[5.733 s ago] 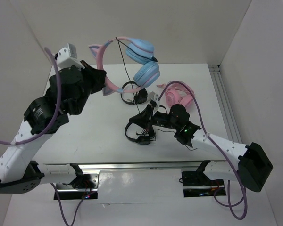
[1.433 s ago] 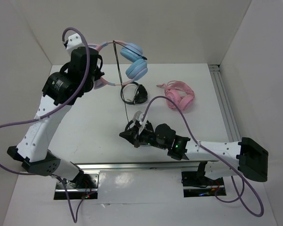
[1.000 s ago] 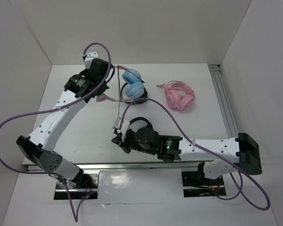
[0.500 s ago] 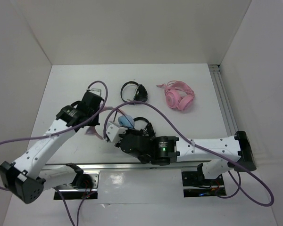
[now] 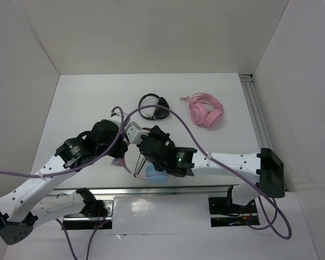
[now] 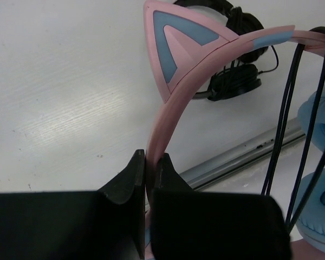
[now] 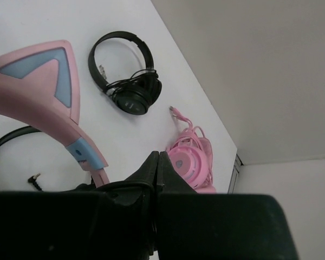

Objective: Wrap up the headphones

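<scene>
At the near edge of the table (image 5: 81,103), the left gripper (image 6: 150,160) is clamped on the pink band of the headphones (image 6: 176,70), gripping it just below one cat ear. The headphones hang low over that front edge. A blue ear cup (image 5: 154,173) shows beneath the right arm, and the thin dark cable (image 6: 284,111) runs in strands across the band. Just beside it, the right gripper (image 7: 158,157) has its fingers pressed tight together, but I cannot tell whether the cable is pinched between them. Farther back on the table lie black headphones (image 5: 154,105), and to their right an all-pink pair (image 5: 206,114).
</scene>
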